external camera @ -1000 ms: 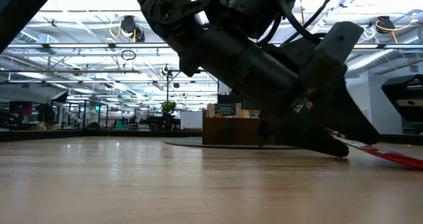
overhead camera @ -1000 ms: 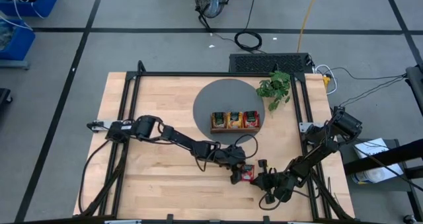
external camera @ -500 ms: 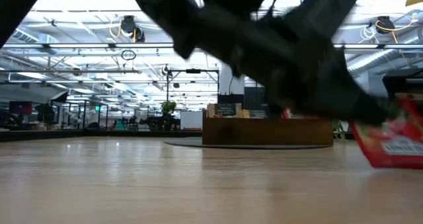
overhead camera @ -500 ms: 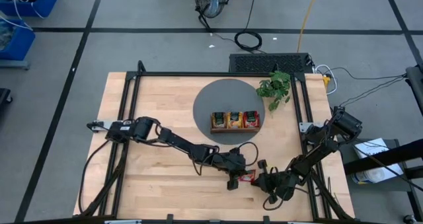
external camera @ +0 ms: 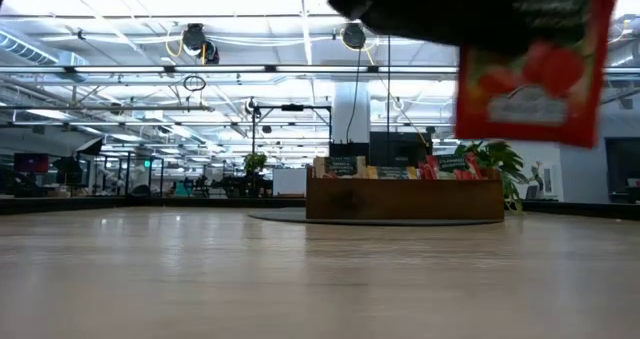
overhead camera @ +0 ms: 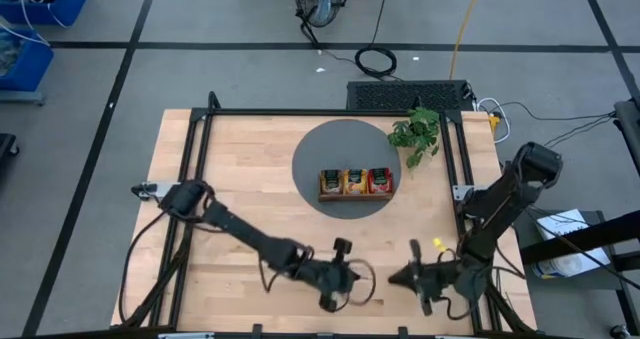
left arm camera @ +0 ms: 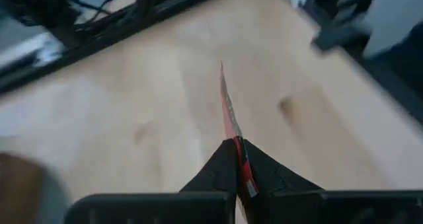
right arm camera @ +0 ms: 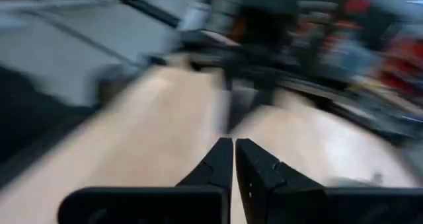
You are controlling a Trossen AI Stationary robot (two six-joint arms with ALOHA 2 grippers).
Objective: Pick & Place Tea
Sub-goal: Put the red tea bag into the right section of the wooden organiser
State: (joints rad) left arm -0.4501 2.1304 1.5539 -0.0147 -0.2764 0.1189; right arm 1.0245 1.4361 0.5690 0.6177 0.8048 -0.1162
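Tea sachet hangs clamped edge-on in left jaws above bare table; right jaws together.

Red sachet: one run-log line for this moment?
left gripper: shut on red sachet, lifted off table | right gripper: shut, empty | tray: holds sachets

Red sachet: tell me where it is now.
The red sachet hangs clear above the table in the low view, pinched edge-on in the left gripper near the table's front edge, in front of the tray.
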